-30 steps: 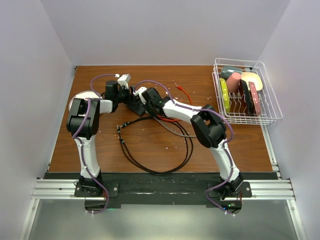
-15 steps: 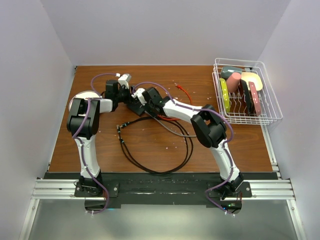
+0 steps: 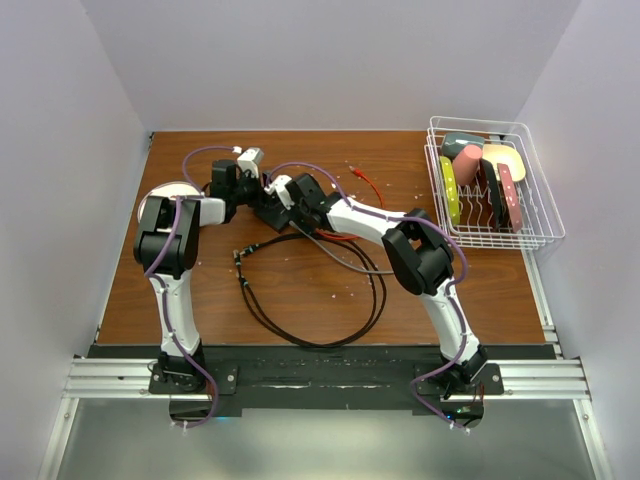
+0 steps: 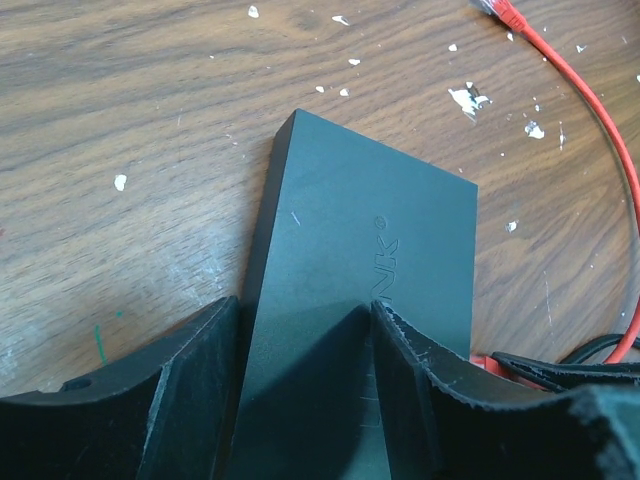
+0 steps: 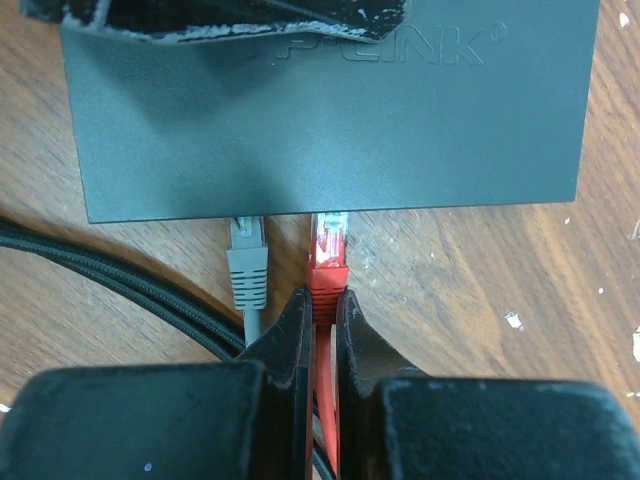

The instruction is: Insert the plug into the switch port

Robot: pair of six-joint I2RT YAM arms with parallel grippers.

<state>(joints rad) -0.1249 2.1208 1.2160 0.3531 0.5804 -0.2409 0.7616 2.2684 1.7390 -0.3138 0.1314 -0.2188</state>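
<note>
Black cable [image 3: 310, 340]: one, coiled in a loose loop on the wooden tabletop [image 3: 200, 290], nearest the arm bases; a braided run of it passes beside the right claw. Right claw [image 5: 322, 303]: fingers drawn together and clamped on the red plug [image 5: 328, 255] just behind its body, the red lead trailing back between them. The plug's clear tip meets the near long edge of the black box [image 5: 340, 130]; the switch port sits under that edge, out of sight, so the depth of seating cannot be told. Grey plug [image 5: 247, 265]: one, just beside the red on its left, its tip at the same edge. The black box lies flat on the tabletop, lettering on its lid, between the two claws. Left claw [image 4: 305, 318]: clamped on the box from the opposite side, one finger at one side of it, the other over its lid. Red cable [image 4: 590, 95]: loose end curving across the tabletop beyond the box. White wire rack [image 3: 497, 242]: far right corner, holding coloured dishes on edge.
</note>
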